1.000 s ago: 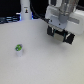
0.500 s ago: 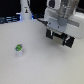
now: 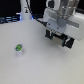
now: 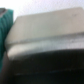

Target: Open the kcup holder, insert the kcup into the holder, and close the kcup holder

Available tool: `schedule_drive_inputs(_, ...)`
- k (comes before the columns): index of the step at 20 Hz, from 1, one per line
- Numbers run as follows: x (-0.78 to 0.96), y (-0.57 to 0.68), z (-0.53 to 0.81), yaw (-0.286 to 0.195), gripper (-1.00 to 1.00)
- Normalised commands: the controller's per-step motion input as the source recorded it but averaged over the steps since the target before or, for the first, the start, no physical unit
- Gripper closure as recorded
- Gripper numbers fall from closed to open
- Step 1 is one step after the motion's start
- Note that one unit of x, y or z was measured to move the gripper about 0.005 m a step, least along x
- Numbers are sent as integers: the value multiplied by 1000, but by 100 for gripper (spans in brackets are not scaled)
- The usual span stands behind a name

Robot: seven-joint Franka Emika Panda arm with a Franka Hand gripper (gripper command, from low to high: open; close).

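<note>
- The arm reaches in from the top of the exterior view, on the exterior view's right.
- Its pale, boxy wrist housing points downward.
- The end effector [image 3: 59, 38] hangs below it, two dark fingers [image 3: 49, 34] spread apart, a beige block visible between them.

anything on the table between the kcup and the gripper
Nothing: in the exterior view the white table is bare between the kcup and the gripper. The blurred wrist view does not show that stretch.
</note>
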Motion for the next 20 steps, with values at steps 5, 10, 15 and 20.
schedule_drive_inputs(5, 127, -322, 400, -148, -100)
schedule_drive_inputs(10, -33, -499, 346, -214, -100)
schedule_drive_inputs(15, -101, -528, 272, -233, -100)
schedule_drive_inputs(20, -244, -446, 131, -260, -100)
